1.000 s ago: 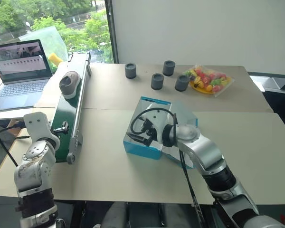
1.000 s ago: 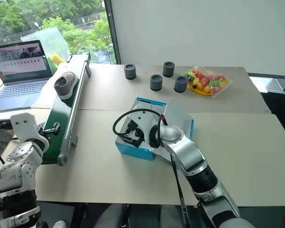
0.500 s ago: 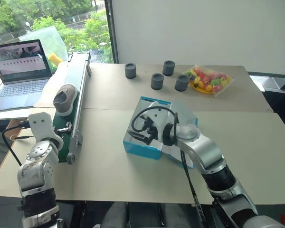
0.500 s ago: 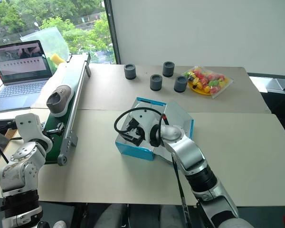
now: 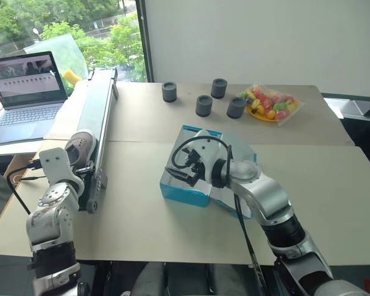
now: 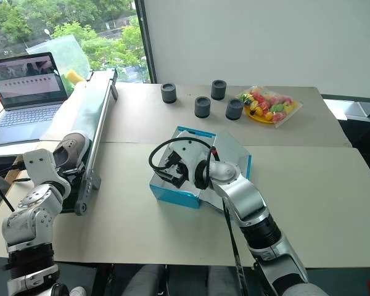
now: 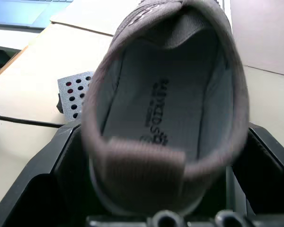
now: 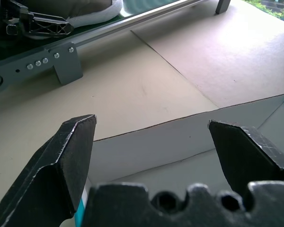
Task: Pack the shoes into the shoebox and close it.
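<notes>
Over the shoebox (image 5: pixel 194 185), which sits open near the middle of the tabletop (image 5: pixel 142 216), hangs the right gripper (image 5: pixel 180 175). Its jaws are wide apart w/ nothing between them. In the right wrist view both black fingers (image 8: pixel 71 156) stand over the box's white inside, just behind its near wall. They touch nothing that can be seen. The arm covers part of the box, so the box floor is mostly hidden.

Left of the shoebox, by the near end of the long green belt (image 5: pixel 102 123), is the left gripper (image 7: pixel 161 179). A grey shoe (image 5: pixel 80 145) sits heel-first between its jaws. In the left wrist view the shoe opening fills the middle, w/ the black fingers (image 7: pixel 42 175) on each side of the heel. Can't tell if the jaws press the shoe or just stand beside it. The toe end is hidden behind the heel, and the label inside the shoe is only partly readable.

Behind the shoebox stand 4 small dark cylinders (image 5: pixel 204 105) and a bag of bright sweets (image 5: pixel 271 103). A laptop (image 5: pixel 28 86) is far left of the belt, cut off at the edge.
</notes>
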Robot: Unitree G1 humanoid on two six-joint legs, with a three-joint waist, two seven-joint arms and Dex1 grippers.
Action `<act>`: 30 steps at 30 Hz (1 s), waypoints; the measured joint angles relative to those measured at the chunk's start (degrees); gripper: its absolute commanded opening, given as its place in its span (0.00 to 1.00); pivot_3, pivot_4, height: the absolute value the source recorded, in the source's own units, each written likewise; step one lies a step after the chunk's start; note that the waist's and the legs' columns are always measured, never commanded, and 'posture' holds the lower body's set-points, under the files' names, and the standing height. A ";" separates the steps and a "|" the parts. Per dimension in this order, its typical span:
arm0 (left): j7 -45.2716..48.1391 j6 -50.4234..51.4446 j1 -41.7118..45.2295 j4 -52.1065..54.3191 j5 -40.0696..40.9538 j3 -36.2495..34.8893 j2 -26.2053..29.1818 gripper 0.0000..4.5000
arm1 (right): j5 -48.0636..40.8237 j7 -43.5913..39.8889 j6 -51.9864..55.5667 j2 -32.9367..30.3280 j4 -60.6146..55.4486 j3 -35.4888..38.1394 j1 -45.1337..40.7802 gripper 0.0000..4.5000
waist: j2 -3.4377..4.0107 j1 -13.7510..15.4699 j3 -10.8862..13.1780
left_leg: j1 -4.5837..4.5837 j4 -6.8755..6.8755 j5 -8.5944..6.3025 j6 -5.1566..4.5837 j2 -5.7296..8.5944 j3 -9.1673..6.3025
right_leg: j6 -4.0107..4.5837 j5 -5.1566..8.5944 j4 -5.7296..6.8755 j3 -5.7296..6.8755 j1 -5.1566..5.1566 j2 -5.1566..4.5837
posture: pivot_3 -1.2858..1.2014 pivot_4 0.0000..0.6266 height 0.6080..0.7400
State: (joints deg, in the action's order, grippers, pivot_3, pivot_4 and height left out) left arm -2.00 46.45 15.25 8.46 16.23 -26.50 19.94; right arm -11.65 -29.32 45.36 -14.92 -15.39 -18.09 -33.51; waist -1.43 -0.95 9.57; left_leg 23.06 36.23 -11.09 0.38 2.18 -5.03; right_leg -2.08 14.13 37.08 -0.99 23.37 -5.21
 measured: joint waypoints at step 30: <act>8.40 -11.41 0.73 20.93 2.08 31.10 -14.11 0.69 | -39.85 22.45 31.90 20.11 19.62 43.68 -15.38 1.00 | -0.11 -2.07 -0.04 | 0.41 -0.02 -0.08 -0.19 -0.20 0.78 | -0.06 -0.18 0.25 -1.08 0.86 0.23 | 0.52 0.24 0.96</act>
State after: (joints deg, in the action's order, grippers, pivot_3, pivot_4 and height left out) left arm 6.40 35.04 15.98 29.39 18.30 4.60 5.83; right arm -51.50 -6.86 77.25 5.19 4.24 25.58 -48.89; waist -1.54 -3.02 9.53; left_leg 23.47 36.21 -11.17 0.20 1.98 -4.25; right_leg -2.13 13.95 37.33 -2.06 24.23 -4.98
